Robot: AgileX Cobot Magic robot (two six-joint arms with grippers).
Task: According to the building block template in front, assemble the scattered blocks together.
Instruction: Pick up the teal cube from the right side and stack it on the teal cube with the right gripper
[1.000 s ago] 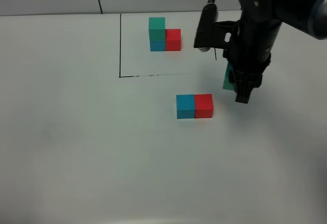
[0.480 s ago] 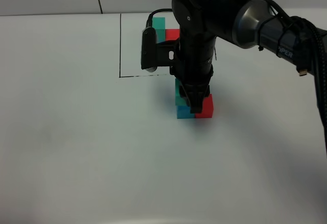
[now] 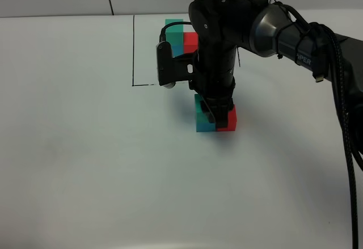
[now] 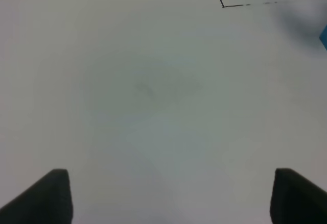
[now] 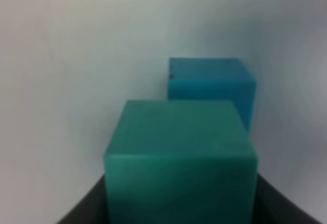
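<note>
The template stands at the back inside black drawn lines [image 3: 134,50]; its green cube [image 3: 173,26], red cube [image 3: 191,38] and part of its blue cube show, and the arm hides the rest. A blue cube [image 3: 203,126] and a red cube [image 3: 228,120] sit side by side mid-table. My right gripper [image 3: 211,112] is shut on the teal-green cube [image 3: 199,105] and holds it right over the blue cube; I cannot tell whether they touch. In the right wrist view the green cube [image 5: 179,157] fills the gripper [image 5: 179,206], with the blue cube [image 5: 212,83] beyond it. My left gripper [image 4: 173,188] is open and empty over bare table.
The white table [image 3: 85,164] stretches out to the left and front of the blocks. The right arm's black body and cables [image 3: 317,56] cross the back right. A corner of the black line [image 4: 223,5] shows in the left wrist view.
My right gripper carried the green cube left, from beside the red cube to over the blue cube, then lowered it a little. The left gripper's view has no earlier frame.
</note>
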